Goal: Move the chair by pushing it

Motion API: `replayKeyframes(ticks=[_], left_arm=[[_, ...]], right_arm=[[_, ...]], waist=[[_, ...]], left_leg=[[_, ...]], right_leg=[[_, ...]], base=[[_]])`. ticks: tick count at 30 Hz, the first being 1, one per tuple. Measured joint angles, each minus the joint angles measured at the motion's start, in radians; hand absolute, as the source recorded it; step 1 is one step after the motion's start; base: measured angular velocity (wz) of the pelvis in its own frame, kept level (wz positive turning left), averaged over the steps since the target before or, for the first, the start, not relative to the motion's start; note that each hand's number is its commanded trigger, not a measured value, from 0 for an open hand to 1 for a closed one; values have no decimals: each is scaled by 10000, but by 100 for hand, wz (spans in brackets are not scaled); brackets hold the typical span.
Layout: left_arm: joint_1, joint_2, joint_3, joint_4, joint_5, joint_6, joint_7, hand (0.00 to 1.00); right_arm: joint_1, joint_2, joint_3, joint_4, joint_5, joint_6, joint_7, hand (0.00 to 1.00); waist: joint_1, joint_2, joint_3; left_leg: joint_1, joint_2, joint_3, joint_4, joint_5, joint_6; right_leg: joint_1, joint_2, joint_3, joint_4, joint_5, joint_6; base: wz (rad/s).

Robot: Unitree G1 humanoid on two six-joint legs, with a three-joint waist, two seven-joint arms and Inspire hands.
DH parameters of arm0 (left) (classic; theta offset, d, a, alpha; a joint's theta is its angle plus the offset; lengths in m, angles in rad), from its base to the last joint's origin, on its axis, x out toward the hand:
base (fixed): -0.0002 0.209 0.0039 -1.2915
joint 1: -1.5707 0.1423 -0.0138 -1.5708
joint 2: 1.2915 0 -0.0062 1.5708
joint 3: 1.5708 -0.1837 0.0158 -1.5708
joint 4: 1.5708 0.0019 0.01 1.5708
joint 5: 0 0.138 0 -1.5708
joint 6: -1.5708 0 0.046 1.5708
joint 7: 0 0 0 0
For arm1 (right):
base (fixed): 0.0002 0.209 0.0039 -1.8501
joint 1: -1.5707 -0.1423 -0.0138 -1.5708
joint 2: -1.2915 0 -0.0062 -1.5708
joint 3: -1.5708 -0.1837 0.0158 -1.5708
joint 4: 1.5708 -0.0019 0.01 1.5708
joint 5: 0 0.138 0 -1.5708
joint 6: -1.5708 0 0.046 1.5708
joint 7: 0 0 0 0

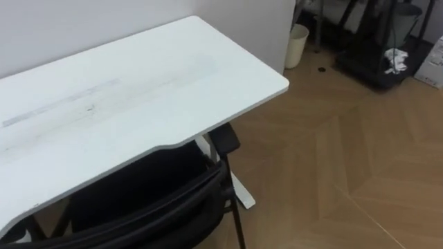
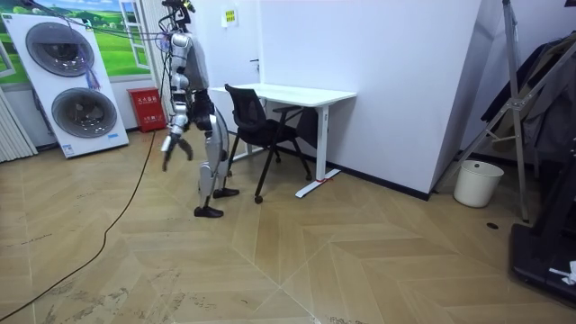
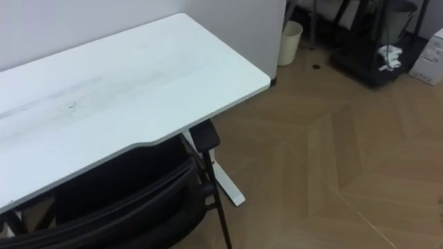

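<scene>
Chair (image 2: 248,112) seat under desk (image 1: 138,90), backrest toward robot. Hand (image 2: 173,144) hangs well apart from chair, touching nothing; fingers' spread cannot tell.

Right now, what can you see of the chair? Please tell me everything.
The chair is black, with a curved back, a seat, armrests and thin dark legs. It stands upright on the wood floor, its seat partly under the white desk, its back toward the robot close behind. Nothing visibly touches it but the floor.
</scene>
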Motion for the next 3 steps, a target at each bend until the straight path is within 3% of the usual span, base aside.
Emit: replayKeyframes(ticks=[3], left_arm=[[-746, 58, -795, -680, 887, 174, 64, 0]], right_arm=[[-745, -15, 1134, -197, -259, 36, 674, 0]], waist=[[24, -12, 12]], left_leg=[[-24, 4, 34, -8, 13, -12]], right_leg=[[-1, 23, 30, 12, 100, -123]], base=[[-1]])
